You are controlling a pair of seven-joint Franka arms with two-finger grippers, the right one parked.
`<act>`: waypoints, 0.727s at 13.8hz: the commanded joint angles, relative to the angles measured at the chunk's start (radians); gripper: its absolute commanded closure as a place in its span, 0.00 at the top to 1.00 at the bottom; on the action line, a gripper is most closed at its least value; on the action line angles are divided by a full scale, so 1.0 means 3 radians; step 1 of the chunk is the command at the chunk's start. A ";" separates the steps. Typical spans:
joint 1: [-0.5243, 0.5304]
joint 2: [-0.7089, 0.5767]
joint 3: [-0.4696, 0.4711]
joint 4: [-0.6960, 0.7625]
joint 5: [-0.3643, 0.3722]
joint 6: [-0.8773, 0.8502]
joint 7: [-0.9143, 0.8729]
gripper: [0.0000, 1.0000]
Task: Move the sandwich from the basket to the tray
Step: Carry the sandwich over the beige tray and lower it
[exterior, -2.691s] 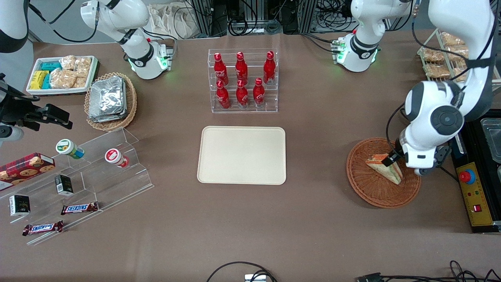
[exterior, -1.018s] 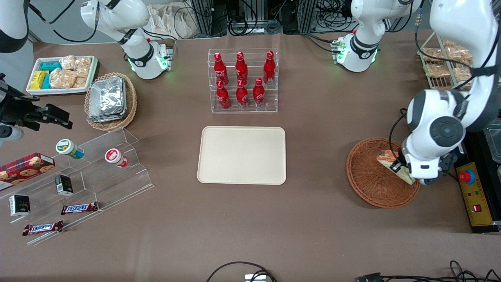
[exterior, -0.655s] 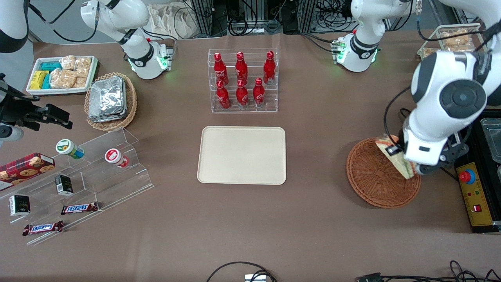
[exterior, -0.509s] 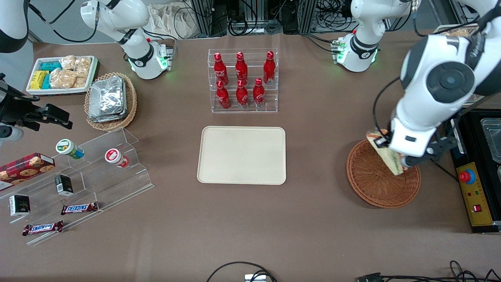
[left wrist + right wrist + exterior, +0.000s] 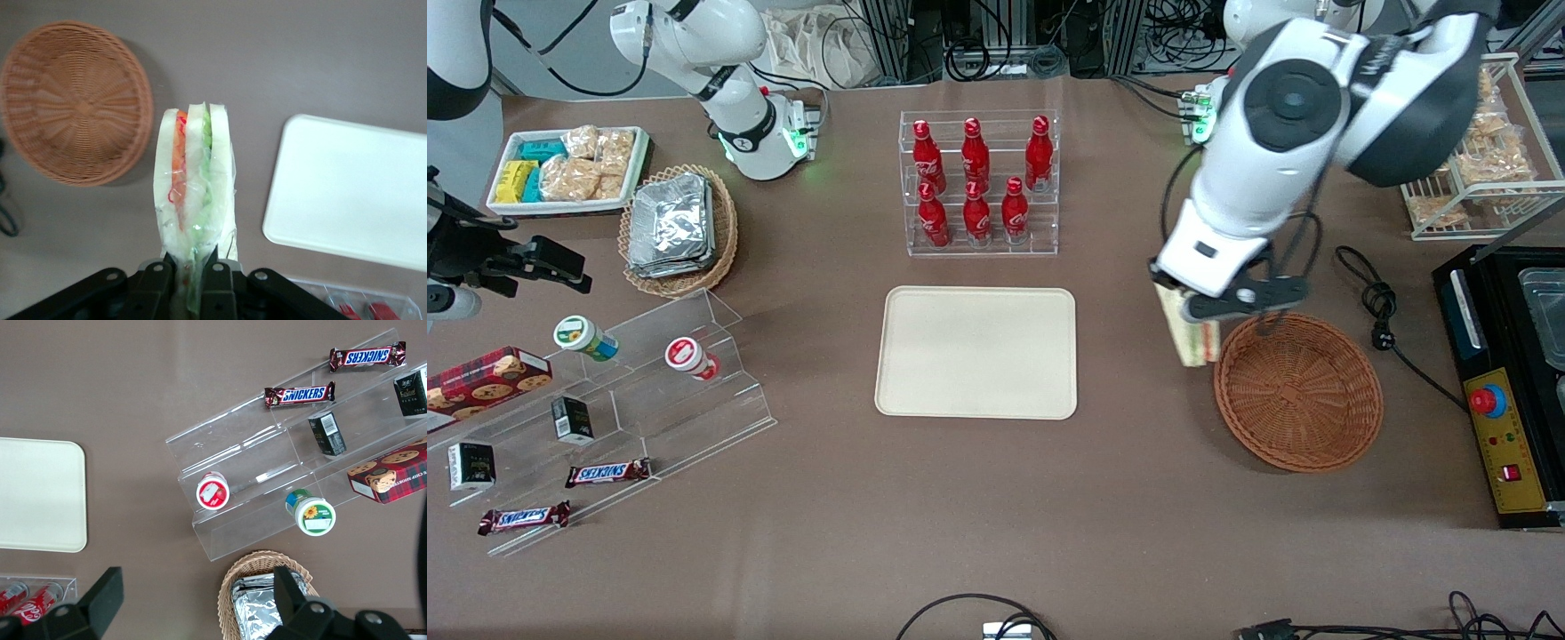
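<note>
My left gripper (image 5: 1197, 311) (image 5: 191, 267) is shut on the sandwich (image 5: 1192, 336) (image 5: 194, 180), a wrapped wedge of pale bread with orange, red and green layers. It hangs in the air above bare table, between the round orange-brown wicker basket (image 5: 1298, 391) (image 5: 72, 100) and the cream tray (image 5: 977, 351) (image 5: 353, 187). The basket holds nothing. Nothing lies on the tray.
A clear rack of red bottles (image 5: 978, 182) stands farther from the front camera than the tray. A black cable with a plug (image 5: 1376, 302) lies beside the basket. An oval basket of foil packets (image 5: 678, 229) and a clear stepped snack stand (image 5: 631, 400) sit toward the parked arm's end.
The gripper has lifted the sandwich out of the basket and carried it over the basket's rim toward the tray. The basket is now bare.
</note>
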 commanded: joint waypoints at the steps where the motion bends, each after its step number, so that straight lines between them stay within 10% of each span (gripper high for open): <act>1: -0.0162 0.0209 -0.0114 0.0107 0.0046 0.0103 0.0047 0.00; 10: -0.0817 0.0996 -0.0104 -0.0200 0.0781 0.0849 -0.0392 0.00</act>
